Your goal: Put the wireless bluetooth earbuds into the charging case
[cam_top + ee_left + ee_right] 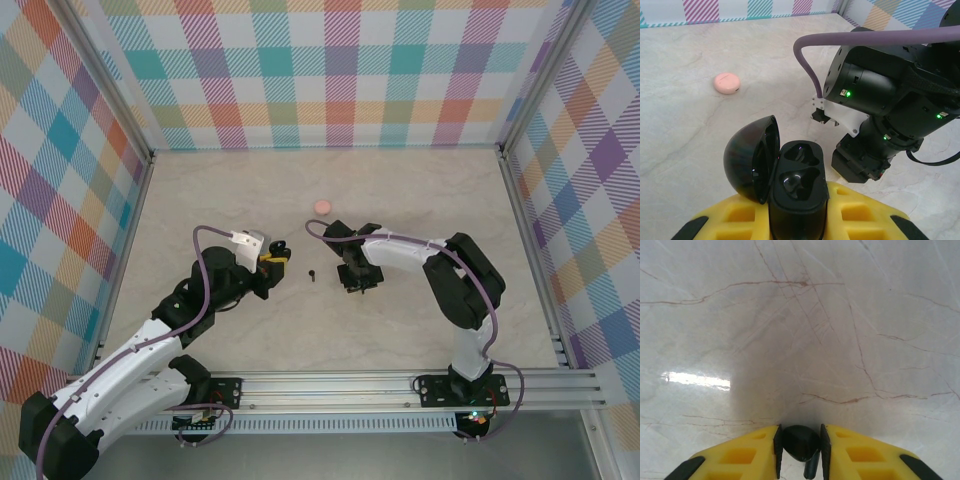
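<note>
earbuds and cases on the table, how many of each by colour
black charging case: 1
pink charging case: 1
black earbuds: 2
total: 4

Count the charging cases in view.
2. The black case, lid open, is held in the left gripper; the pink case lies closed on the table beyond both arms. Others may be hidden behind the arms.
</note>
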Available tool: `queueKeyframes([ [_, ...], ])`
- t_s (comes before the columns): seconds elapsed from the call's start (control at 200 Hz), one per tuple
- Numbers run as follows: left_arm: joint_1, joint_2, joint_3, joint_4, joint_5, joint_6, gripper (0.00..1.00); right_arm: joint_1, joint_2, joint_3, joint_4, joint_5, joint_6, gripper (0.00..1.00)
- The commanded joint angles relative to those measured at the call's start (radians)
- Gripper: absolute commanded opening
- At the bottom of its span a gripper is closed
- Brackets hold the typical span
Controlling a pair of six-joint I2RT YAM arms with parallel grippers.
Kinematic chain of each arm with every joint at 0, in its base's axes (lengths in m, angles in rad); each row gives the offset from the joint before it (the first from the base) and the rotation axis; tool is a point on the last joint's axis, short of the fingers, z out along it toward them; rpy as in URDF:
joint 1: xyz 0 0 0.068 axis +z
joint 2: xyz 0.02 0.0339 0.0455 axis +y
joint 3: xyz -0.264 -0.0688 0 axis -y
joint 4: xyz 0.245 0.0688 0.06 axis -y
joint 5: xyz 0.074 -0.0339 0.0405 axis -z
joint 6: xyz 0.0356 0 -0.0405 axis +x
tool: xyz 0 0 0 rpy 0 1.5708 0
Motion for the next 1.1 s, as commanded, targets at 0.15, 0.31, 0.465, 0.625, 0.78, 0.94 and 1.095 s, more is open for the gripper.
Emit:
queueKeyframes([
  [0.15, -0.009, 0.005, -0.004, 0.031, 0.022, -0.007, 0.19, -0.019, 0.032, -0.024, 0.017, -0.007, 0.001, 0.25],
  [0.31, -0.010, 0.023, -0.011, 0.049, 0.031, -0.018, 0.19, -0.036, -0.003, -0.059, 0.074, -0.027, -0.027, 0.24],
  [0.465, -0.009, 0.080, -0.024, 0.113, 0.073, -0.055, 0.19, -0.072, -0.079, -0.131, 0.182, -0.100, -0.057, 0.24],
  [0.625, -0.010, 0.180, -0.036, 0.208, 0.117, -0.095, 0.19, -0.106, -0.183, -0.218, 0.314, -0.176, -0.071, 0.24],
  [0.78, -0.010, 0.265, -0.028, 0.273, 0.151, -0.114, 0.19, -0.131, -0.266, -0.280, 0.399, -0.228, -0.065, 0.24],
  [0.94, -0.010, 0.324, -0.029, 0.326, 0.161, -0.110, 0.19, -0.138, -0.338, -0.322, 0.447, -0.256, -0.073, 0.23],
  [1.095, -0.009, 0.379, -0.051, 0.419, 0.179, -0.105, 0.19, -0.138, -0.427, -0.351, 0.492, -0.288, -0.083, 0.24],
])
